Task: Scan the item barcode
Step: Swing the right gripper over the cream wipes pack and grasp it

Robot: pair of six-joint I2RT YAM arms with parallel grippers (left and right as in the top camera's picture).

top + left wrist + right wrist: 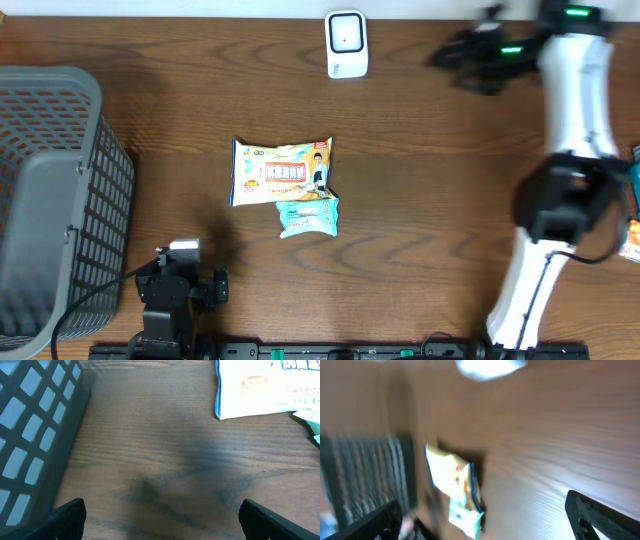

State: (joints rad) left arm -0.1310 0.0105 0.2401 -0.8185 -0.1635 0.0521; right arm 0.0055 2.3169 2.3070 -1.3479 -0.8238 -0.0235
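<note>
A white and yellow snack packet (282,171) lies flat in the middle of the table (450,200); a smaller teal packet (308,216) lies flat, touching its lower right corner; a white scanner (347,44) sits at the far edge.

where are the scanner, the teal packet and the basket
white scanner (347,42), overhead view, centre of its front face
teal packet (308,216), overhead view, middle of the wrapper
basket (100,235), overhead view, right mesh wall

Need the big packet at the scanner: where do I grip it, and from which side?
Grip the big packet by its left edge, from the left, probably: it lies flat, and the teal packet overlaps its lower right corner. The open left gripper is nearest.
</note>
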